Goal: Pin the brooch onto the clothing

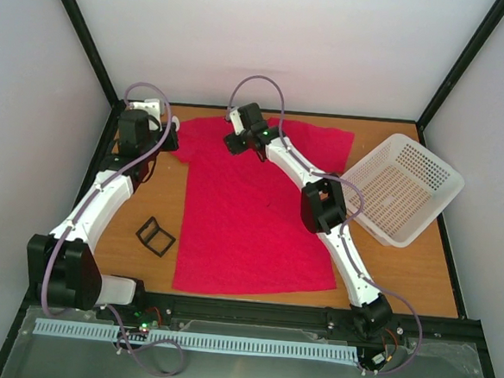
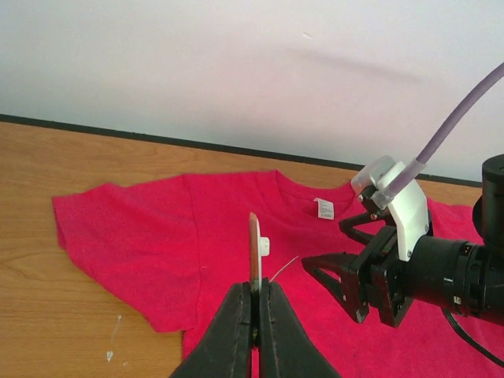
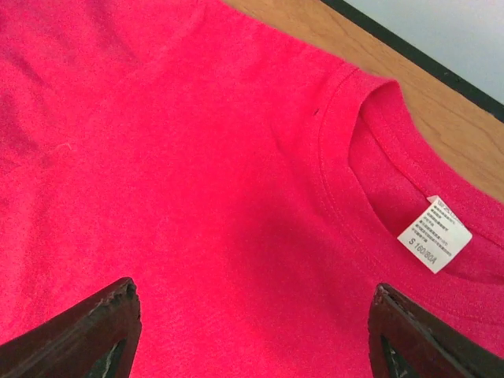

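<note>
Pinches brooch [image 2: 254,240] edge-on in tightly closed left gripper [image 2: 254,293], lower centre of left wrist view, clothing [image 2: 157,228] spread flat behind. Holds right gripper [image 3: 253,291] spread wide, gripping nothing, over red fabric near neck label [image 3: 435,234]. Shows black case [image 1: 155,236] left of clothing, white basket [image 1: 399,189] just beside right-hand sleeve.

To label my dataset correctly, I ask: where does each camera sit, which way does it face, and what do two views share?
Top external: above and behind the bases, looking down on the red shirt; left arm and right arm show.
Left wrist: high over the shirt, facing the back wall; its shut left pincer holds the brooch.
Right wrist: looking down on the collar; its open right pincer frames the bottom.
Shared: both wrist views show the white neck label.
</note>
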### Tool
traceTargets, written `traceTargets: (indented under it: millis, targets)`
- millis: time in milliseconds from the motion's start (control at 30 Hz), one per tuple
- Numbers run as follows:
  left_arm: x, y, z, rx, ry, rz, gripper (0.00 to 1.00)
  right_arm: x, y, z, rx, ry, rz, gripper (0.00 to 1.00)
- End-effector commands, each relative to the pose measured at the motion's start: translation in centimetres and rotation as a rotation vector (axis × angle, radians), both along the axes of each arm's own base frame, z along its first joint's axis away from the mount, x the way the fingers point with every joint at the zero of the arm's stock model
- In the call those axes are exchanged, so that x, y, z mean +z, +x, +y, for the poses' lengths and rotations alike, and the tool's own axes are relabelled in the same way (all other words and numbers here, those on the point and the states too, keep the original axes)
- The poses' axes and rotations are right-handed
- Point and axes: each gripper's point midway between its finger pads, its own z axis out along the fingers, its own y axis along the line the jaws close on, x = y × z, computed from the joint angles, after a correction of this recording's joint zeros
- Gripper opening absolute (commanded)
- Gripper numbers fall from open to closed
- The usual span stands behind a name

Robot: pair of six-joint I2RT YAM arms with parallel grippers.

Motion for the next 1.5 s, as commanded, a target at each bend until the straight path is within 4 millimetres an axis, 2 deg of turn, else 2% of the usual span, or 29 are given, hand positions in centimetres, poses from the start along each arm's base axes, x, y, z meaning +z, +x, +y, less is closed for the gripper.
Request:
traceTargets:
  millis: [0,133,333,533,633,800,933,1000,1133,1300,1367,1467]
  targets:
    - [0.4,0.1,-0.7,-0.054,-0.008,-0.029,0.01,-0.8,-0.1,0.0,-0.048,0.004,0.034,0.77]
    - [0.3,0.2,-1.1,-0.079,-0.025,-0.026,0.01,-3.0,-0.3,0.5,-0.061,-0.022,0.057,0.76]
    - [0.5,0.1,-1.2,-0.102,-0.054,-0.028,0.01,-4.6,-0.8,1.3,-0.087,-0.017,0.079,0.74]
    - [0.6,0.0,-1.1,-0.110,-0.067,-0.031,0.01,-7.0,-1.3,1.0,-0.103,-0.064,0.111,0.74]
    - [0.5,0.0,-0.8,-0.106,-0.067,-0.032,0.01,-8.0,-1.6,0.3,-0.118,-0.100,0.134,0.62]
    - [-0.2,0.4,-0.3,-0.122,-0.089,-0.021,0.01,-8.6,-2.4,0.3,-0.086,-0.097,0.180,0.26]
    - [-1.4,1.1,0.1,-0.134,-0.106,0.006,0.01,-8.5,-2.9,0.7,-0.055,-0.061,0.213,0.07]
    - [-2.2,1.4,-0.5,-0.174,-0.106,0.011,0.01,-8.2,-2.9,0.8,-0.047,-0.045,0.214,0.03]
    - [-4.3,3.1,-0.9,-0.204,-0.106,0.042,0.01,-6.8,-2.9,1.8,0.004,0.037,0.205,0.03]
    - [-6.4,7.8,-2.0,-0.261,-0.147,0.100,0.01,-5.1,-3.1,3.1,0.088,0.172,0.231,0.03]
    - [-7.7,10.0,-2.2,-0.276,-0.157,0.132,0.01,-4.3,-3.3,3.9,0.133,0.242,0.238,0.03]
    - [-10.3,12.1,-3.5,-0.339,-0.217,0.223,0.01,-4.0,-3.5,4.3,0.169,0.286,0.252,0.03]
